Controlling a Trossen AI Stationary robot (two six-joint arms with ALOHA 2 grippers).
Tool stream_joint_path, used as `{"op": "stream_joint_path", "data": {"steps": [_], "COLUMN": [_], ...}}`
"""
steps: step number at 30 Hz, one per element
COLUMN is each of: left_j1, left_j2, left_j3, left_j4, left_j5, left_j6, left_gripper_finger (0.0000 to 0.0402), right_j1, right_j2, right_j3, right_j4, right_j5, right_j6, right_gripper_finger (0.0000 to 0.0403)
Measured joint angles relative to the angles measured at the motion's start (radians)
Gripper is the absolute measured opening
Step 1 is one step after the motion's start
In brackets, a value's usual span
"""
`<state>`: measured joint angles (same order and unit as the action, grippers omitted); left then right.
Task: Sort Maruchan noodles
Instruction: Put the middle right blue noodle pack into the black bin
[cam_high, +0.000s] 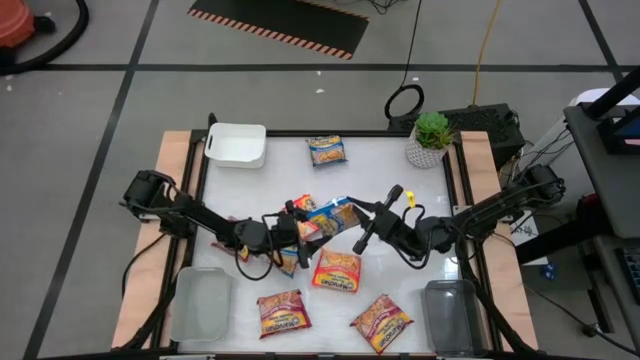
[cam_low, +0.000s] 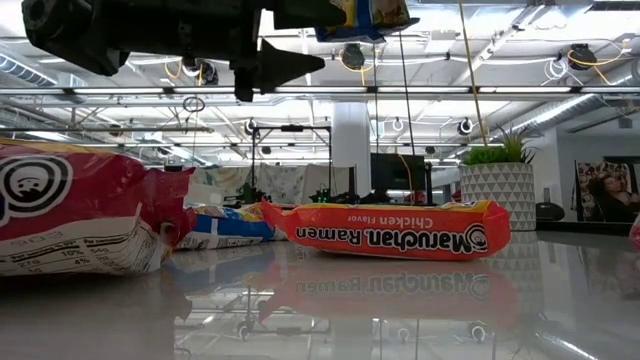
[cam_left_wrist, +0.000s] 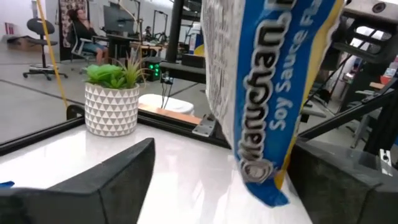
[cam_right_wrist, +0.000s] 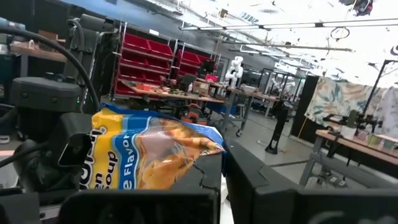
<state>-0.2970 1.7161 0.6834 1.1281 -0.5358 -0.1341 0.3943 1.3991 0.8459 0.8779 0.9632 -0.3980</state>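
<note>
Handing over blue packet (cam_right_wrist: 155, 155) mid-air above table centre | right gripper (cam_high: 363, 240) pinches it | left gripper (cam_left_wrist: 217, 186) spread around it (receiving, likely) | other noodles (cam_high: 336, 270) wait below.

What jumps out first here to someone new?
Mid-table, the right gripper is shut on a blue soy-sauce packet held in the air, with the left gripper right beside it, fingers around the packet's other end. Orange-red packets lie scattered nearby.
</note>
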Motion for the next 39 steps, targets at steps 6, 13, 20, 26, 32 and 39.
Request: {"op": "stream_joint_path", "data": {"steps": [6,13,20,26,32,39], "left_j1": [0.000,0.000,0.000,0.000,0.000,0.014], "left_j2": [0.000,0.000,0.000,0.000,0.000,-0.001], "left_j3": [0.000,0.000,0.000,0.000,0.000,0.000], "left_j4": [0.005,0.007,0.007,0.003,0.000,-0.068], "left_j5": [0.004,0.051,0.090,0.090,0.090,0.090], "left_j6": [0.002,0.026,0.068,0.080,0.113,0.158], "left_gripper_finger": [0.0267,0.0183,0.0117,0.0096,0.0094,0.0093], "right_j1": [0.000,0.000,0.000,0.000,0.001,0.049], "right_j2": [0.000,0.000,0.000,0.000,0.000,0.000], "right_j3": [0.000,0.000,0.000,0.000,0.000,-0.001], "right_j4": [-0.025,-0.036,-0.043,-0.043,-0.039,-0.037], "right_j5": [0.000,0.001,0.001,0.001,0.002,0.148], "right_j6": [0.036,0.038,0.022,0.013,-0.031,-0.097], "right_gripper_finger": [0.0000,0.0000,0.0000,0.0000,0.0011,0.0066]}}
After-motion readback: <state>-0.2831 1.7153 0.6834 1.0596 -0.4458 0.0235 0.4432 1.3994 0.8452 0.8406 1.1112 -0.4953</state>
